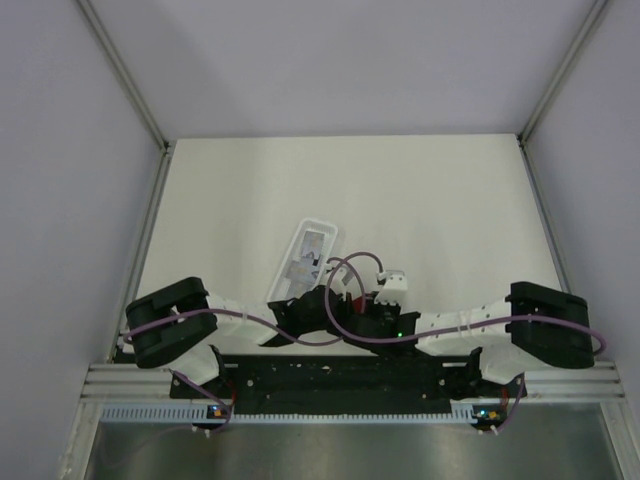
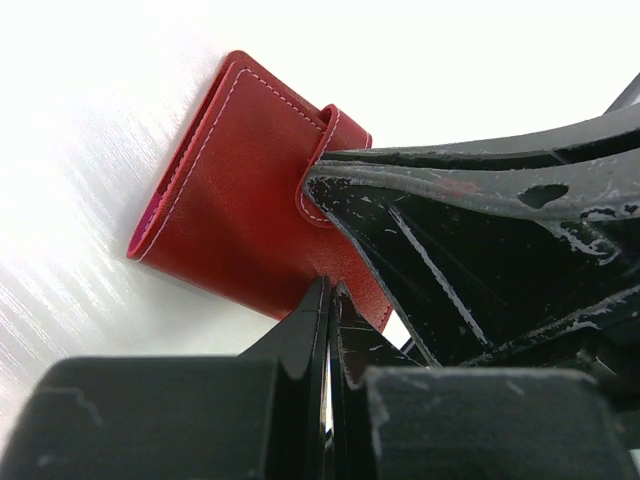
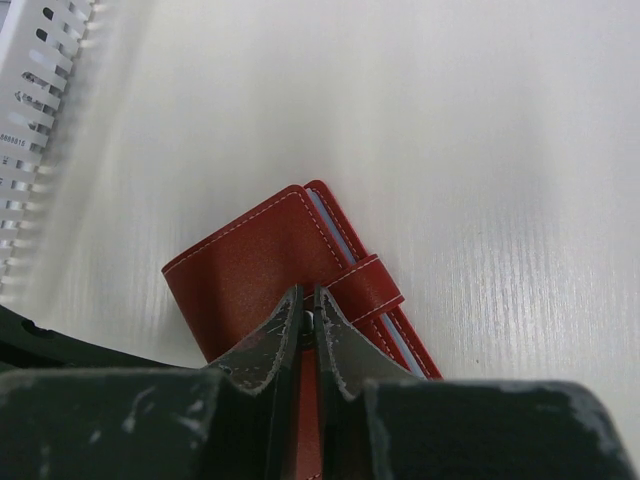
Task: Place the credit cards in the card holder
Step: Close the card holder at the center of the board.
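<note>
Card holder [image 3: 250, 265] is clasped, my right pincer [image 3: 308, 292] nipped on its cover, left pincer [image 2: 328, 290] closed beside it, so pulling might just drag it.

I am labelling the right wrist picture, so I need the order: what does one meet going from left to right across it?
White slotted cable duct → red card holder → table top. The right gripper overlaps the card holder, so it is left out.
</note>
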`<state>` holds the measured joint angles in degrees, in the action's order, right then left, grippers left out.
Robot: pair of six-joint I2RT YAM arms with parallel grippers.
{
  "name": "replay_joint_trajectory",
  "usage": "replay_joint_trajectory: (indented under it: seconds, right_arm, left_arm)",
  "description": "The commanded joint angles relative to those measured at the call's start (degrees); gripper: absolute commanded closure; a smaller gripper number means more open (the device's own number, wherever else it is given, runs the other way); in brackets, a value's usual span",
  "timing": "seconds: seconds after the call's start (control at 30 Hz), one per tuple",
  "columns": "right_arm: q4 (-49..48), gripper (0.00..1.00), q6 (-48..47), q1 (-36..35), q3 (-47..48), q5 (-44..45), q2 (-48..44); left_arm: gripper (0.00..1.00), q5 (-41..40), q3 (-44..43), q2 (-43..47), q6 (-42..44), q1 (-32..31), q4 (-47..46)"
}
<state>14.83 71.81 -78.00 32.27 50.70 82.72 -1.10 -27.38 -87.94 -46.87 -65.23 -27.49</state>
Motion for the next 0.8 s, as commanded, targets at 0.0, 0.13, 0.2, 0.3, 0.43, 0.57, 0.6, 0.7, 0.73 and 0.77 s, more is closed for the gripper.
replay_joint_trajectory:
  seconds: [0.0, 0.13, 0.2, 0.3, 0.43, 0.57, 0.6, 0.7, 0.73, 0.77]
  right_arm:
    - [15.0, 0.93, 0.7, -3.7, -3.5, -19.5, 6.8]
    - [17.2, 0.94, 1.8, -5.1, -2.6, -18.6, 8.0]
    - [17.9, 0.94, 2.8, -5.7, -2.3, -18.1, 8.4]
    - [18.4, 0.93, 3.3, -5.9, -2.0, -17.8, 8.7]
    - [19.0, 0.89, 2.1, -5.9, -1.0, -17.6, 7.6]
    - [19.3, 0.78, -1.1, -5.9, 0.1, -15.7, 2.2]
    - [19.3, 0.76, -2.5, -5.6, 0.5, -14.8, -0.3]
    - [19.4, 0.71, -6.0, -2.9, 1.7, -12.8, -8.6]
    - [19.3, 0.7, -7.1, -1.5, 1.7, -12.0, -11.1]
    - [18.9, 0.69, -8.5, 0.1, 1.7, -11.4, -14.3]
  left_arm:
    - [1.0, -0.5, 1.5, 0.8, -0.1, 0.1, 1.1]
    - [1.0, -0.5, 1.8, 0.9, -0.4, 0.1, 0.9]
    - [1.0, -0.5, 2.0, 0.9, -0.3, 0.1, 0.6]
    - [1.0, -0.5, 2.2, 0.8, -0.3, 0.1, 0.4]
    - [1.0, -0.4, 2.1, 0.9, -0.3, 0.1, 0.3]
    - [1.0, -0.4, 1.8, 1.3, -0.1, 0.0, 0.9]
    - [1.0, -0.5, 1.8, 1.5, 0.2, 0.1, 1.0]
    - [1.0, -1.1, 1.4, 2.4, 0.6, 0.1, 2.1]
    - [1.0, -1.4, 1.2, 2.8, 0.8, 0.0, 2.4]
    - [1.0, -1.6, 1.0, 3.2, 1.1, 0.1, 2.9]
